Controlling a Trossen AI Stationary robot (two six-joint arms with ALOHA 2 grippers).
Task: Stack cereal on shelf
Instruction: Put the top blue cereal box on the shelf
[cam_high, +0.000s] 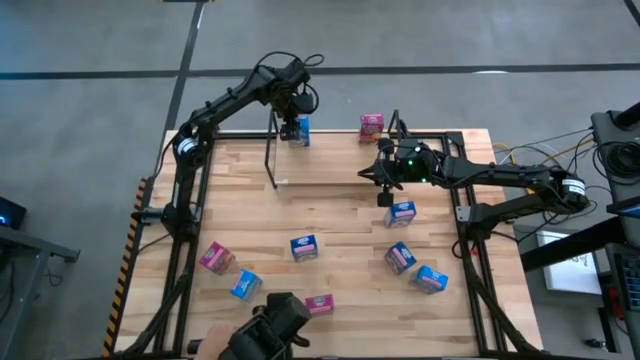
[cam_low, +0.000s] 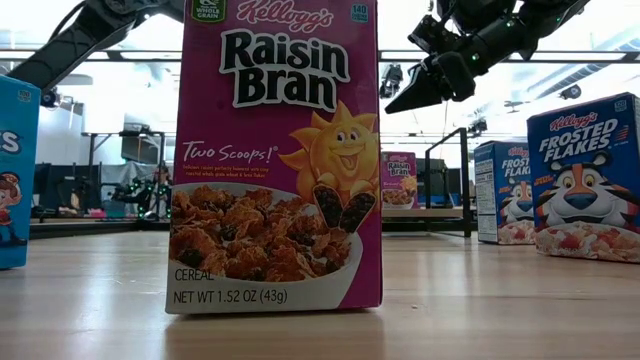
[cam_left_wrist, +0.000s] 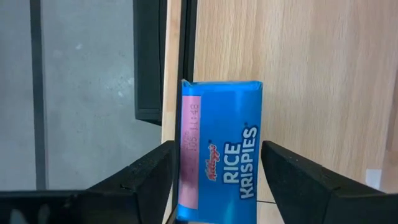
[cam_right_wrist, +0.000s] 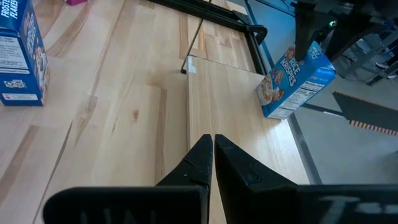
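A pink Raisin Bran box (cam_low: 275, 155) stands upright closest to the low camera, filling the middle of that frame on the wooden surface (cam_high: 340, 215), with Frosted Flakes boxes (cam_low: 585, 180) at the right edge. In the high view's upper centre, the left claw (cam_high: 293, 128) is clamped on a blue Rice Krispies box (cam_left_wrist: 219, 152) at the shelf (cam_high: 273, 150), its fingers (cam_left_wrist: 143, 177) pressing both sides. Right of centre, the right claw (cam_high: 385, 197) hangs over the surface pinched shut on nothing, just above another blue box (cam_high: 401, 212), while a second pink box (cam_high: 371, 126) sits at the surface's top edge.
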